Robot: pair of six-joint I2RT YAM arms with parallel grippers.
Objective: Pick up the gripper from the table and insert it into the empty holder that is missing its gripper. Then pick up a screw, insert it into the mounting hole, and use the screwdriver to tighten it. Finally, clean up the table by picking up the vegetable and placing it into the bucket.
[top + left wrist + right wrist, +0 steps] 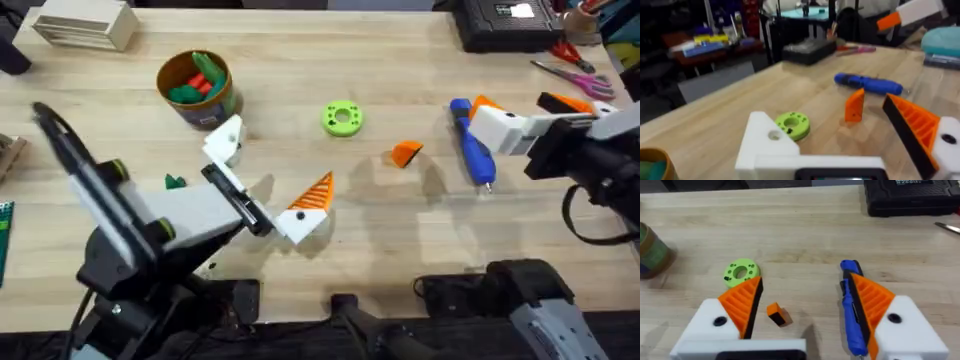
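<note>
Overhead: gripper (405, 153) between ring (342, 118), screwdriver (473, 141).

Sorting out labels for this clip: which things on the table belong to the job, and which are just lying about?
For the job:
orange tip
bare white holder
blue screwdriver
tin of toy vegetables
small green piece by the left arm, probably the vegetable

Lying about:
green ring
scissors
black case
</note>
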